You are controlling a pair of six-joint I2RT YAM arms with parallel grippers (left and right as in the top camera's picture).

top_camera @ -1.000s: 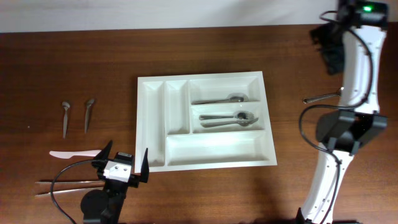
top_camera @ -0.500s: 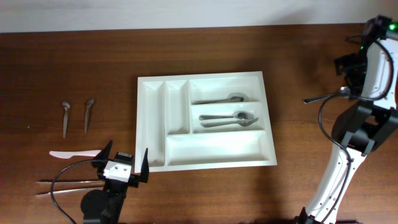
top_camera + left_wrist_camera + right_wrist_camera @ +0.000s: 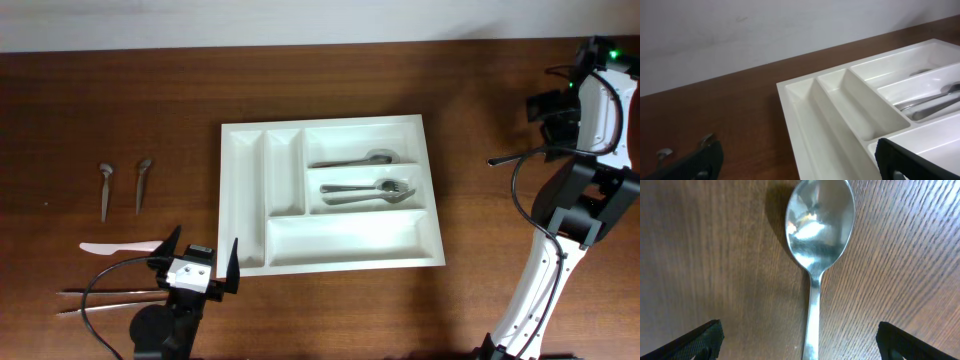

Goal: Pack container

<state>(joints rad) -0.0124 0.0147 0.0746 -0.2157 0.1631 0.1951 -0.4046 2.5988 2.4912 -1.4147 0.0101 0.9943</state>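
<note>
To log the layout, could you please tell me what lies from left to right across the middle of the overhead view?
First small spoon → second small spoon → tray → large spoon. I left out the pink knife and the left fingers because they overlap others.

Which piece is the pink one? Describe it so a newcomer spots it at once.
Start at the big white tray in the middle of the wooden table, then look left of it. In the overhead view, below two small metal spoons lies a slim pale pink utensil, probably a plastic knife. It is the only pink piece, lying crosswise while the spoons lie lengthwise.
</note>
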